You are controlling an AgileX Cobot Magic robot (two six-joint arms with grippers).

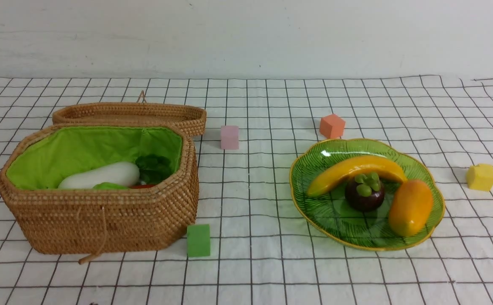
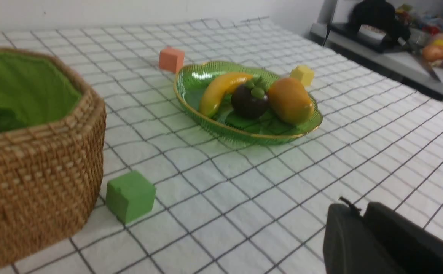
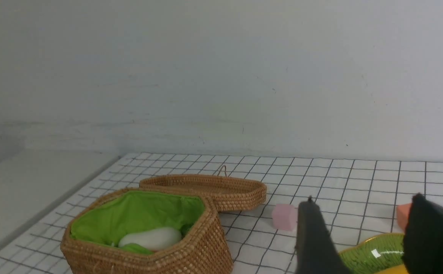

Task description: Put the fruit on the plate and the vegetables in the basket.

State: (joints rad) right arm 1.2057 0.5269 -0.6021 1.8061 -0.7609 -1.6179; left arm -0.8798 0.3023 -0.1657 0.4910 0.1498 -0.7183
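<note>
One tabletop [image 1: 272,275] under a white cloth with a black grid carries everything. Largest on it is one wicker basket [image 1: 102,220] at about nine o'clock, its woven lid [image 1: 132,113] thrown back behind it. Against the green lining I count three vegetables showing — a white eggplant [image 1: 100,175] with dark green leaves, a sliver of light-green gourd [image 1: 110,186] in front of it, and a thin strip of orange [image 1: 142,186], too hidden to name for sure.

At about three o'clock sits one green glass plate [image 1: 331,220] with a yellow wavy rim, holding three fruits: one banana [image 1: 352,169] along the far side, one mango [image 1: 410,206] at the right, and one dark mangosteen [image 1: 364,192] between them, touching the banana.

Four small foam cubes lie loose on the cloth: green [image 1: 198,240] just beside the basket's near corner, pink [image 1: 229,137] by the lid, orange [image 1: 332,126] just behind the plate, yellow [image 1: 481,176] off to the plate's right.

The right end effector [image 3: 362,236] hangs high above the table, its two dark fingers [image 3: 313,236] parted with nothing between them. The left end effector [image 2: 373,236] is pressed closed and empty, well above bare cloth.
</note>
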